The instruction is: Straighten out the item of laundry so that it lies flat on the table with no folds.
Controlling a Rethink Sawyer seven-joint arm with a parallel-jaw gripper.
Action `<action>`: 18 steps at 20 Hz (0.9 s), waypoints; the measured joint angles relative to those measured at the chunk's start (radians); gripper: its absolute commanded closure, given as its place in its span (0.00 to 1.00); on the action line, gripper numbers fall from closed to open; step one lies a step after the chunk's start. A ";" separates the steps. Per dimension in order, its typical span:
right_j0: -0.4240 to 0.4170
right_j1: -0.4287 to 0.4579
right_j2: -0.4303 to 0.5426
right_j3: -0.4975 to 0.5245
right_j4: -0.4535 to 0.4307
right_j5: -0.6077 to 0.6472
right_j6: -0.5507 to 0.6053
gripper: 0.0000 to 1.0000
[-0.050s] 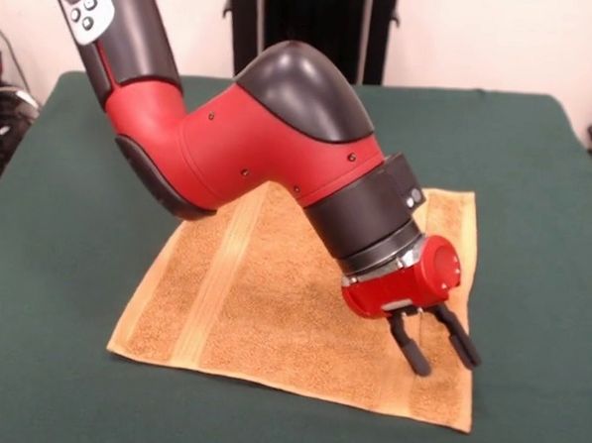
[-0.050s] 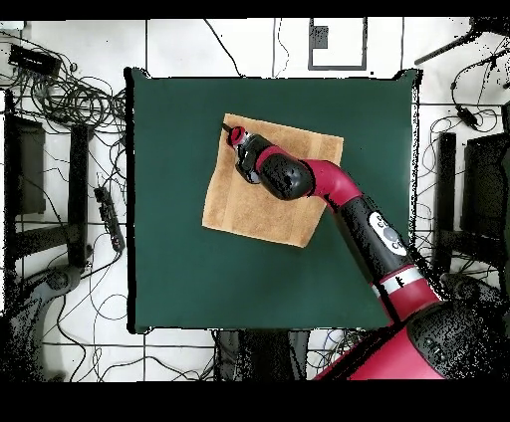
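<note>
- While the red and black arm [image 1: 270,141] slants down over it, the orange-tan towel [image 1: 262,309] lies spread on the green desk [image 1: 65,269], looking flat with no fold showing where it is visible (the arm hides part of its middle).
- Two paler woven bands run across it, one near each of two opposite edges.
- Seen from overhead, the towel [image 2: 249,204] sits a little toward the desk's [image 2: 179,269] side farthest from the robot's base, turned slightly askew.
- Its jaws stand open, the two black fingers [image 1: 410,352] apart, and the gripper [image 1: 445,363] points at the towel near one corner; whether the tips touch the cloth, I cannot tell.
</note>
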 measured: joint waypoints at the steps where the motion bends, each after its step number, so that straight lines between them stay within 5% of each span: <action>1: 0.000 0.004 0.002 -0.001 0.000 -0.004 0.000 0.00; 18: 0.054 0.036 0.012 -0.028 -0.001 -0.080 0.000 0.00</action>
